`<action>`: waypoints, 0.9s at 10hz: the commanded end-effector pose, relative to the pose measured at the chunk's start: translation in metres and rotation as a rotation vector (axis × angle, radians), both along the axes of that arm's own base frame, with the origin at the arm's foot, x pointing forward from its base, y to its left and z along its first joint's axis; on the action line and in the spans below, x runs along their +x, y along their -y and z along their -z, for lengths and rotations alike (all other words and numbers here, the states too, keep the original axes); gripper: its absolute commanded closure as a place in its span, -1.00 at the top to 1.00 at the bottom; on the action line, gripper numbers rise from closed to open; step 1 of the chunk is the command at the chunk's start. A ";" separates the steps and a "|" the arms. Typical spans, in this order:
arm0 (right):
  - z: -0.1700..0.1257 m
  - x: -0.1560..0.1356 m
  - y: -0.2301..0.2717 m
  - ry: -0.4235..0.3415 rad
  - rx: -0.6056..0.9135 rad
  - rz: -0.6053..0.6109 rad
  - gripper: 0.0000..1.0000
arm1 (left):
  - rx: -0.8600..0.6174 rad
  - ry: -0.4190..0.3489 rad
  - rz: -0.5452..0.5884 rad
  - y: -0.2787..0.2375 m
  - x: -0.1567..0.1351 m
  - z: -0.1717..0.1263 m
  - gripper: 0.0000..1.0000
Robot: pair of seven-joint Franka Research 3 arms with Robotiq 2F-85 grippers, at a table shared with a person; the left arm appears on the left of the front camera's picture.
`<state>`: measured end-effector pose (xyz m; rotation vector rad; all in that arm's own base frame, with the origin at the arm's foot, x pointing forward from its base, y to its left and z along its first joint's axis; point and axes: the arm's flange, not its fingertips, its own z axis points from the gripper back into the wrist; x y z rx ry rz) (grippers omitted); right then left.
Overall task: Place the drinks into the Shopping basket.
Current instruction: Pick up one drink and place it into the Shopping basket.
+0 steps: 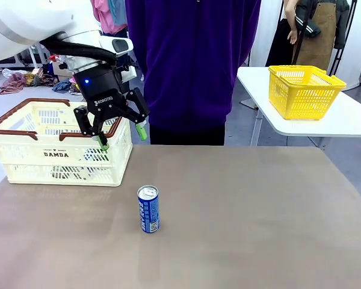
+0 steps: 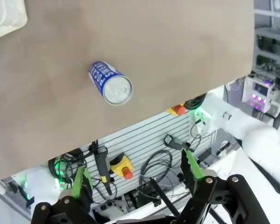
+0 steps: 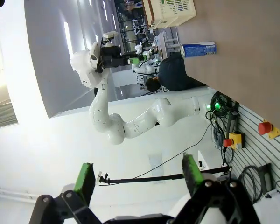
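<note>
Nearest to me, a blue drink can (image 1: 148,209) with white lettering and a silver top stands upright on the brown tabletop (image 1: 246,211), alone toward the middle-left of the surface. Above and beyond it, slightly to my left, my left gripper (image 1: 120,138) hangs in the air with its two green-padded fingers spread wide and nothing between them; it is well apart from the can and tilted, fingertips pointing down toward the tabletop. Seen along that gripper's own fingers (image 2: 80,183), the can (image 2: 110,82) lies ahead of the open gap and offset to one side of it, its silver top facing the camera, with bare tabletop (image 2: 177,51) all round it.

Just behind the left gripper, the Shopping basket (image 1: 60,153) sits at the far-left part of the tabletop: cream plastic, slotted sides, brown rim and handles, "DAMDA" printed on its near wall. The gripper overlaps the basket's right end in the front view, just beside its brown handle. I cannot tell what the basket holds.

My right gripper (image 3: 137,179) is likewise spread wide and empty, its green pads far apart; from its wrist the can (image 3: 198,48) and the basket (image 3: 172,11) appear distant, near the picture's top edge.

Farther off, a person in a dark purple top (image 1: 192,60) stands at the far edge of the tabletop. To my right, a yellow mesh basket (image 1: 305,90) rests on a separate white table (image 1: 343,120).
</note>
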<state>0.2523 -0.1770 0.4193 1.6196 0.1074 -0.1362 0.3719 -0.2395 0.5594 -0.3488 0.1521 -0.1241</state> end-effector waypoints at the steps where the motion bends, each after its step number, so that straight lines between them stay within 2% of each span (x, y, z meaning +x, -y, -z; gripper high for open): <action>1: -0.005 0.000 -0.001 -0.021 0.010 0.001 1.00 | 0.018 -0.025 -0.048 0.009 0.015 0.028 1.00; 2: -0.005 0.000 -0.001 -0.021 0.010 0.001 1.00 | 0.021 -0.002 -0.058 0.024 0.005 0.047 1.00; 3: -0.005 0.000 -0.001 -0.021 0.010 0.001 1.00 | 0.057 0.041 -0.129 0.038 -0.010 0.066 1.00; 4: -0.005 0.000 -0.001 -0.021 0.010 0.001 1.00 | 0.080 0.066 -0.147 0.048 -0.018 0.079 1.00; 5: -0.005 0.000 -0.001 -0.021 0.010 0.001 1.00 | 0.119 0.124 -0.204 0.055 -0.023 0.088 1.00; 6: -0.005 0.000 -0.001 -0.021 0.010 0.001 1.00 | 0.135 0.143 -0.231 0.061 -0.022 0.097 1.00; 8: -0.005 0.000 -0.001 -0.021 0.010 0.001 1.00 | 0.199 0.127 -0.225 0.068 -0.022 0.114 1.00; 9: -0.005 0.000 -0.001 -0.021 0.010 0.001 1.00 | 0.229 0.172 -0.271 0.068 -0.021 0.114 1.00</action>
